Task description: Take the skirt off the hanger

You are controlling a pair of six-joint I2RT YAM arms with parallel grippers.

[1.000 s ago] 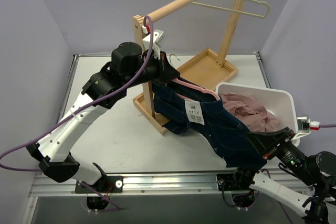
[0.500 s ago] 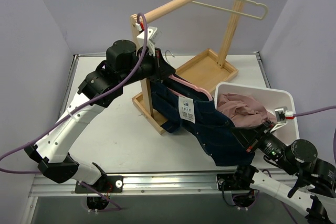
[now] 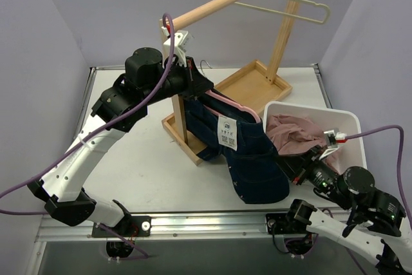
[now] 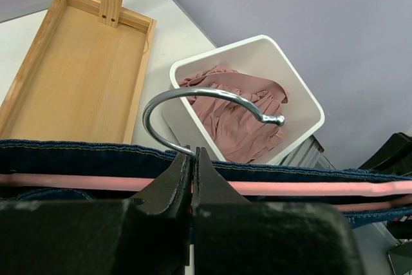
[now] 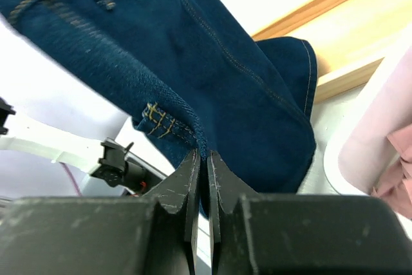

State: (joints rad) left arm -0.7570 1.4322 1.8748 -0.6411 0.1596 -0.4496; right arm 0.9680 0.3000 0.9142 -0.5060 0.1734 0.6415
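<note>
The table (image 3: 141, 165) carries a wooden rack (image 3: 212, 6) and, to its right, a white bin (image 3: 353, 127). Between them a dark blue denim garment (image 3: 251, 159) hangs from a pink hanger (image 3: 235, 104). A second ago this denim stretched in a long slant toward the near right corner. Now it drops more steeply and looks slacker, because the left arm (image 3: 84, 152) has lifted the pink hanger a little and the right arm (image 3: 347, 188) has come in closer to the rack.

The skirt (image 3: 293, 133) lies bunched inside the bin, touching neither pincer. The hanger (image 3: 278, 9), cream and bare, hangs on the rack's rail, well apart from the skirt. Judged from that, the skirt is already off its hanger and the arms are busy with the denim instead, which is not yet off the pink hanger.

The left pincer (image 4: 192, 156) is clenched on the pink hanger at the foot of its metal hook (image 4: 193, 94), with the denim waistband just below. The right pincer (image 5: 201, 159) is clenched on the stitched edge of the denim garment. With the cloth slack, the pull that would slide the denim off seems eased for now; a fresh pull away from the pink hanger looks needed.
</note>
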